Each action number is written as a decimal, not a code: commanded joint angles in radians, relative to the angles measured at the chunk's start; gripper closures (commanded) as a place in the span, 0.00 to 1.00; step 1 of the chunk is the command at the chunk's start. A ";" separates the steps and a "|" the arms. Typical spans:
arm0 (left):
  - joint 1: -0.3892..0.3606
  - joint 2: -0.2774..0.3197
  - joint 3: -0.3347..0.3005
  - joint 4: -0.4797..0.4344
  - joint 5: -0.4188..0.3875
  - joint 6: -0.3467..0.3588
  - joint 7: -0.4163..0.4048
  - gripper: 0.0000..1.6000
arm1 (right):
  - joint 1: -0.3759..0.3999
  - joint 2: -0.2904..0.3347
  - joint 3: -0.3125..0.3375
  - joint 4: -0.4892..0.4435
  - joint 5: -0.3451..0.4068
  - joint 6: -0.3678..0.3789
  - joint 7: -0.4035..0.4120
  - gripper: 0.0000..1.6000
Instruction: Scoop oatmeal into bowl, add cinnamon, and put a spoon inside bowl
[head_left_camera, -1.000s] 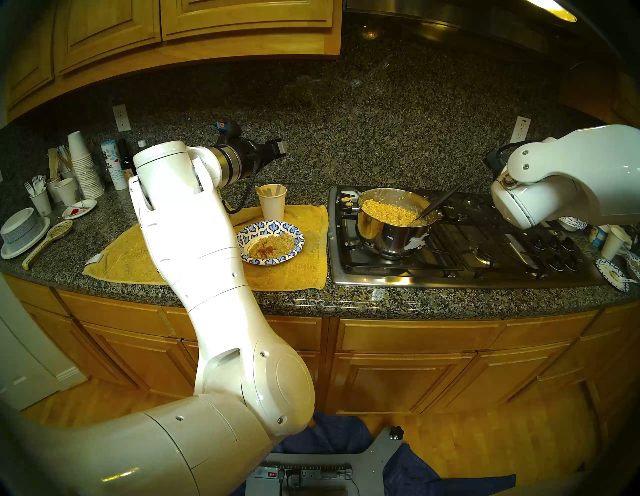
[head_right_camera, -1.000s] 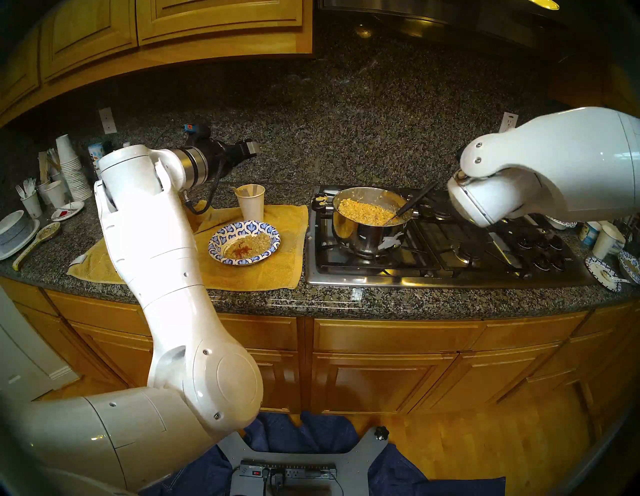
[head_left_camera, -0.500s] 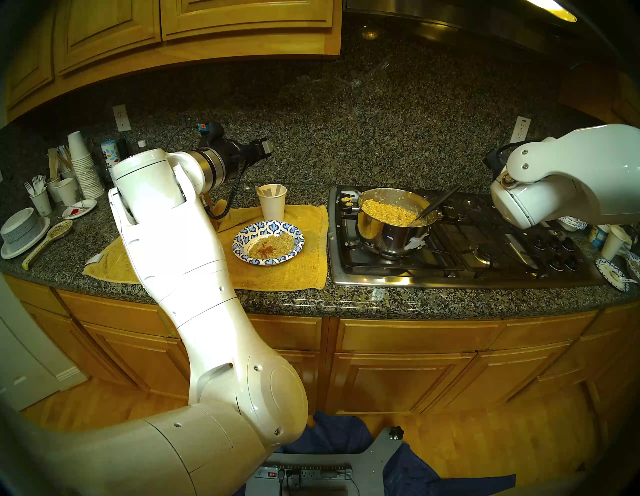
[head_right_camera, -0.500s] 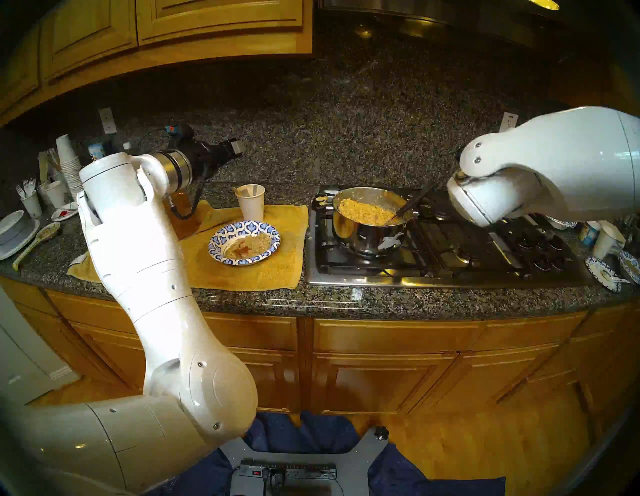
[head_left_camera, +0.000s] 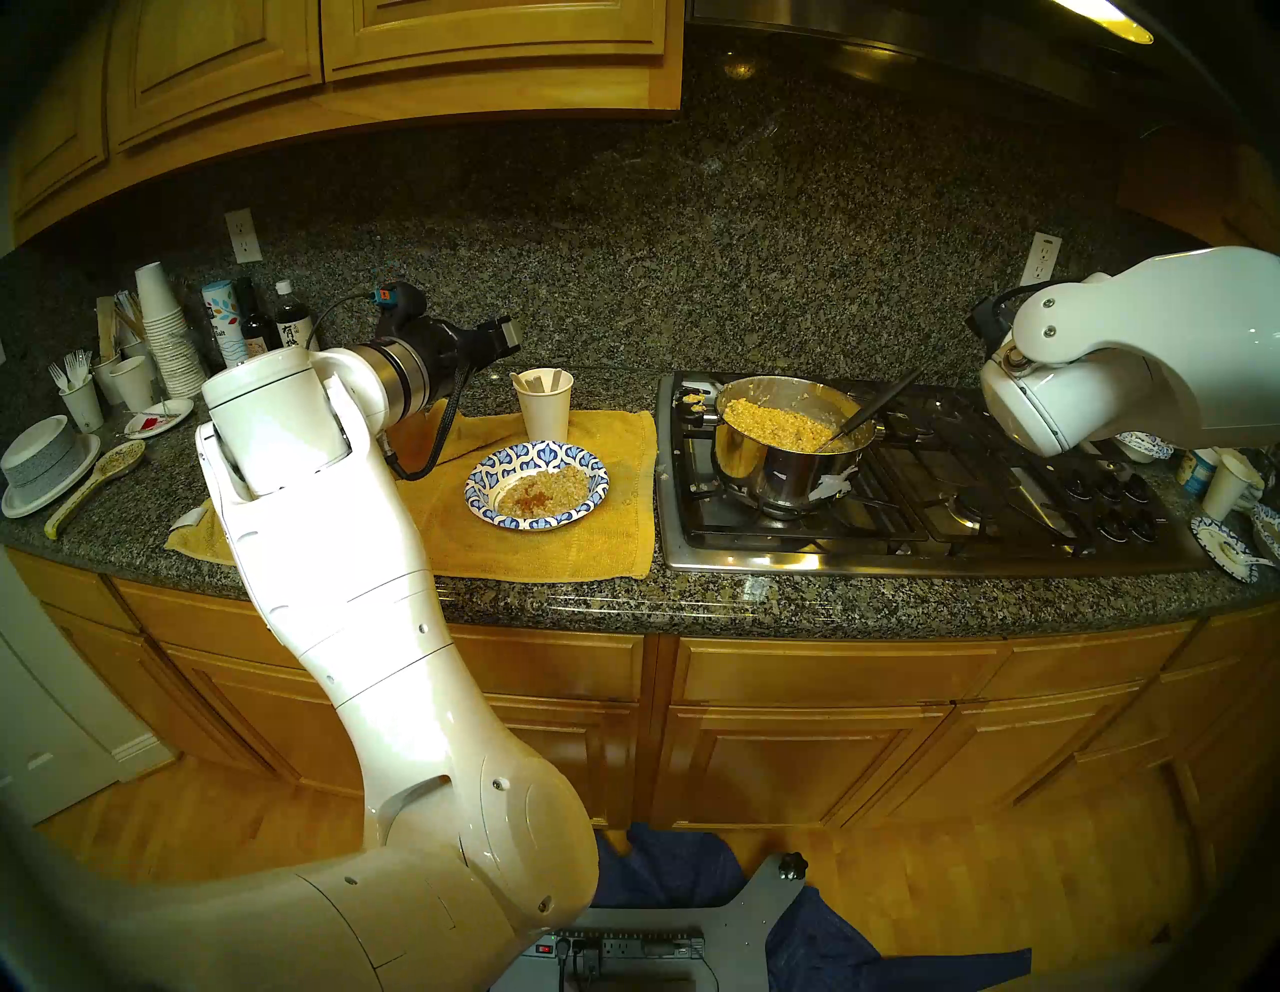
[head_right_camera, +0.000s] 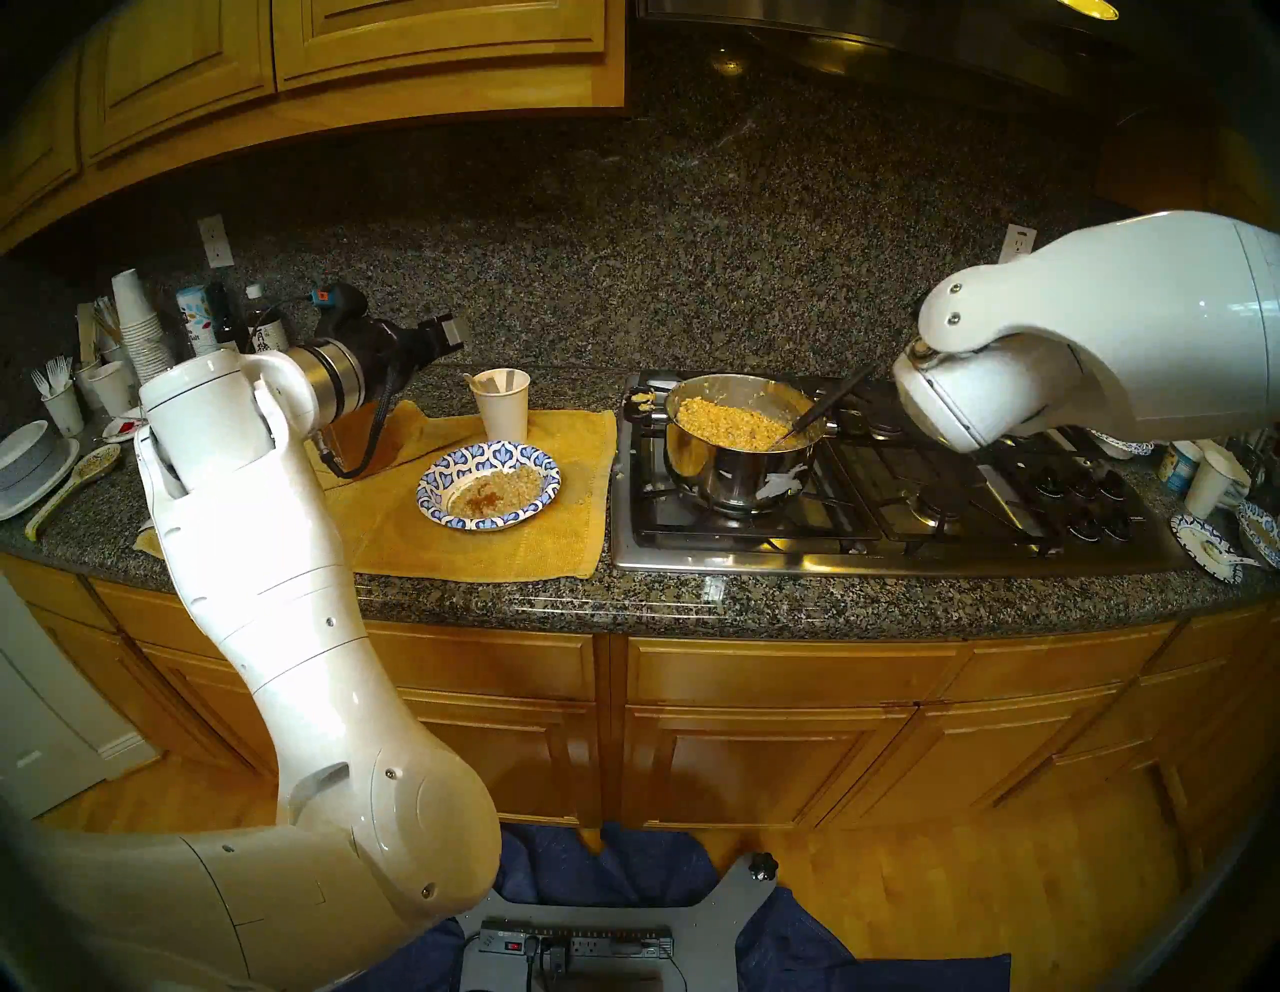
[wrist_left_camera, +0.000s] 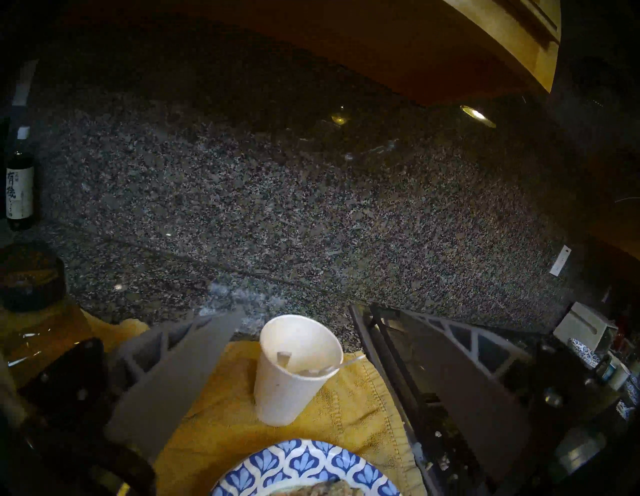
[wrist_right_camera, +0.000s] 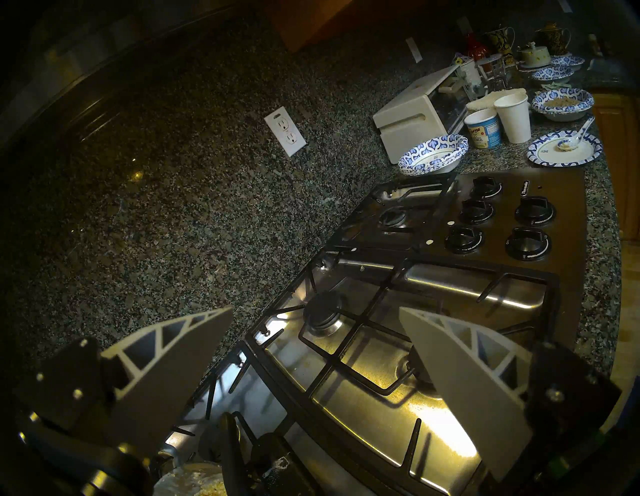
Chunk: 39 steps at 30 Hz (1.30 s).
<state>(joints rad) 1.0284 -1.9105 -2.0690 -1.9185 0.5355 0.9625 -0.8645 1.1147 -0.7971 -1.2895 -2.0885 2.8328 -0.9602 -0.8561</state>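
**kitchenbot_fan:** so what's the oatmeal looking like? The bowl (head_left_camera: 538, 485) is that shallow paper one with the blue-and-white leaf rim, sitting on the yellow towel (head_left_camera: 554, 547) just left of the cooktop (head_left_camera: 935, 547). Lumpy tan oatmeal (head_left_camera: 554, 488) fills the white centre, with a reddish-brown dusting of cinnamon powder (head_left_camera: 532, 493) on the near-left part of it.

**oats4life:** yep, and there's a lot more of the same mush, yellower under the hood light, in the steel pot (head_left_camera: 783, 471) on the left burner, with a black-handled serving spoon (head_left_camera: 874, 409) leaning in it. Behind the bowl, on the same towel, a white paper cup (wrist_left_camera: 294, 367) has a clear-looking plastic spoon (wrist_left_camera: 341, 364) poking over its rim.

**kitchenbot_fan:** grippers? The left gripper (wrist_left_camera: 298, 320) hangs above the towel's back edge, jaws spread wide, nothing in them. The right gripper (wrist_right_camera: 317, 313) is over the cooktop grates, also wide and empty.

**oats4life:** the rest is a dark speckled granite counter (head_left_camera: 692, 609) and backsplash, honey-wood cabinets (head_left_camera: 796, 727) above and below, and sauce bottles (head_left_camera: 291, 325) and stacked paper cups (head_left_camera: 166, 332) at far left.
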 joint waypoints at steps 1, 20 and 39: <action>0.026 0.033 0.005 -0.050 -0.027 -0.003 -0.079 0.00 | 0.030 -0.003 0.014 0.017 -0.010 0.000 0.006 0.00; 0.159 0.124 0.053 -0.076 -0.047 -0.003 -0.085 0.00 | 0.035 -0.008 0.015 0.022 -0.008 0.000 0.008 0.00; 0.217 0.249 0.152 -0.086 -0.064 -0.003 -0.091 0.00 | 0.042 -0.011 0.015 0.026 -0.009 0.000 0.009 0.00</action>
<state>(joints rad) 1.2578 -1.7236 -1.9605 -1.9726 0.4927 0.9625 -0.8649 1.1213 -0.8063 -1.2891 -2.0796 2.8365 -0.9602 -0.8544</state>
